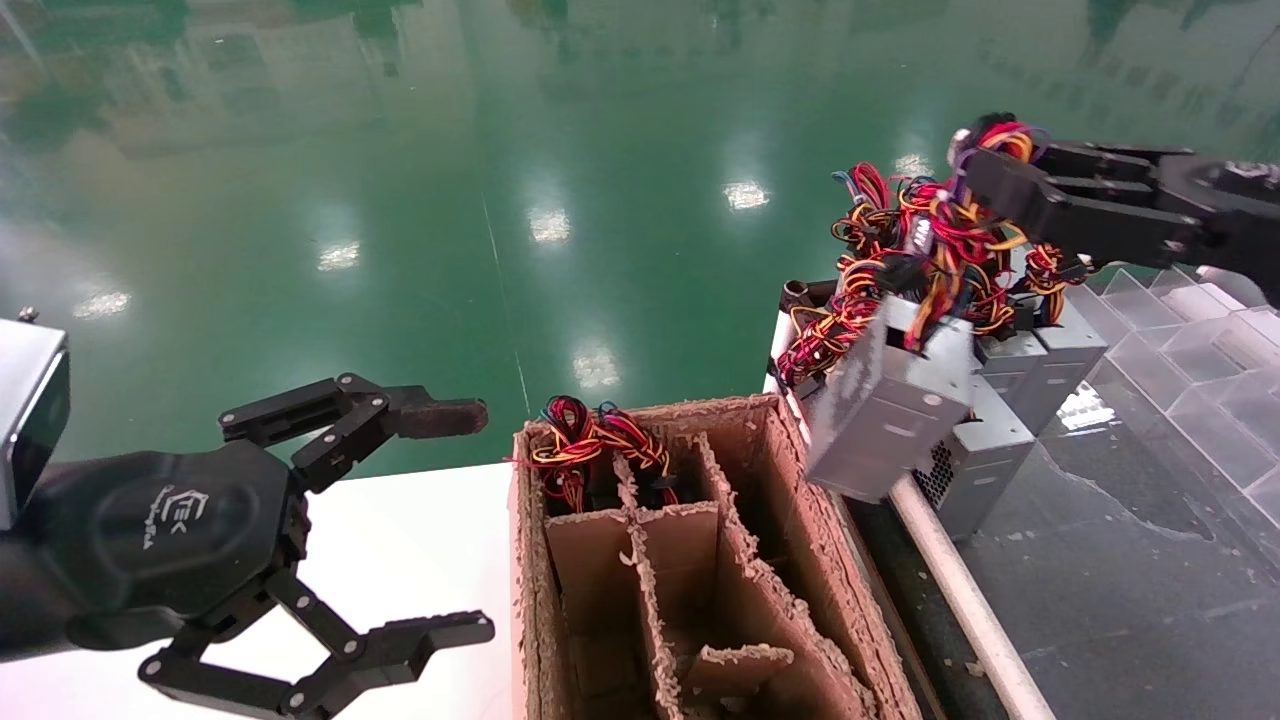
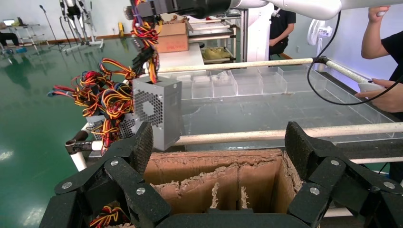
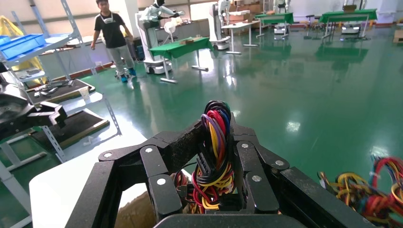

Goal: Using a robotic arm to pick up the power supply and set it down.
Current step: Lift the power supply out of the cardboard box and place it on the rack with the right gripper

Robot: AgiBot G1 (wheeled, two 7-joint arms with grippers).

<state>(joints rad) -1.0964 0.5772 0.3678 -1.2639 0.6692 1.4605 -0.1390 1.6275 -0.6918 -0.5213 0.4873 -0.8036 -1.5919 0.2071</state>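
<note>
The power supply (image 1: 885,400), a silver-grey metal box with a perforated side (image 2: 148,107), hangs tilted in the air just right of the cardboard divider box (image 1: 790,560). It dangles by its red, yellow and black wire bundle (image 1: 920,240). My right gripper (image 1: 978,160) is shut on the top loop of those wires (image 3: 215,142), well above the box's rim. My left gripper (image 1: 475,520) is wide open and holds nothing, low at the left over the white table; through its jaws I see the cardboard box (image 2: 214,164).
Three more silver supplies (image 1: 1040,360) stand behind the hanging one on the dark table. A wire bundle (image 1: 590,440) sticks out of the cardboard box's far-left cell. Clear plastic trays (image 1: 1180,350) line the right. A white rail (image 1: 960,590) runs beside the box. A person's hand (image 2: 380,90) is beyond the table.
</note>
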